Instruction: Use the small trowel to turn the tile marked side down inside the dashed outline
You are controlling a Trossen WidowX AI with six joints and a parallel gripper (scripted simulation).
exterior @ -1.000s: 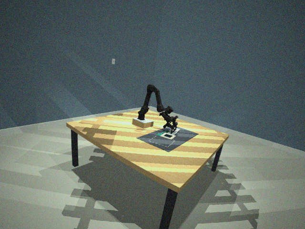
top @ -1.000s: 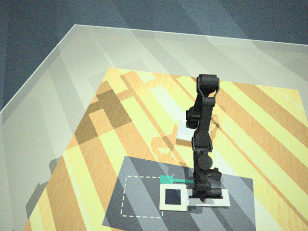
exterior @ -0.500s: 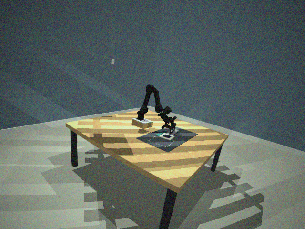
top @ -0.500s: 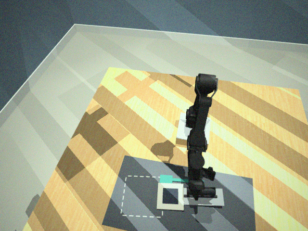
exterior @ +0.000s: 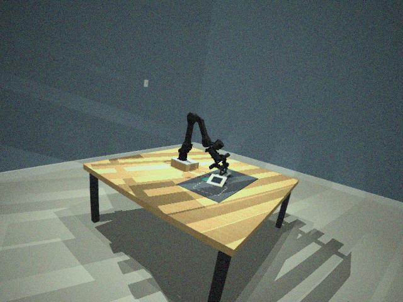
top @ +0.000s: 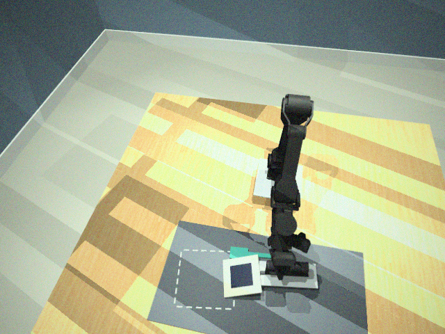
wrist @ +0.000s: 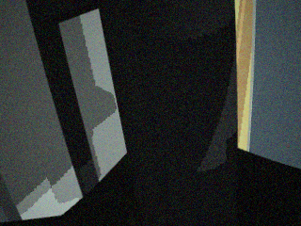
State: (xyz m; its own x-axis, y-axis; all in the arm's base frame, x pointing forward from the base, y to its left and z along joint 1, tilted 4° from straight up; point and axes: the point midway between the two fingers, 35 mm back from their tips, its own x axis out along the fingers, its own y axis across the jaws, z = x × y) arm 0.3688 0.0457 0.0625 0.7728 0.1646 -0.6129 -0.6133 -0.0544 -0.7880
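Note:
The tile (top: 241, 275) (exterior: 216, 180), a pale square with a dark square mark, is tilted. Its right edge is raised, its left edge is low, and the mark faces up and left. It overlaps the right side of the dashed outline (top: 179, 306). My gripper (top: 281, 275) (exterior: 222, 172) is shut on the trowel, just right of the tile. The trowel's pale flat blade (top: 299, 282) (exterior: 228, 174) is low over the mat and meets the tile's raised right edge. The handle is hidden in the top view; the wrist view is mostly black between the fingers. Blade contact under the tile is hidden.
A teal block with a thin teal bar (top: 238, 252) (exterior: 204, 179) lies along the tile's back edge, reaching toward my gripper. The grey mat (top: 334, 305) (exterior: 242, 178) lies on the wooden table (top: 402, 273). The arm's base block (top: 262, 186) (exterior: 184, 163) stands behind.

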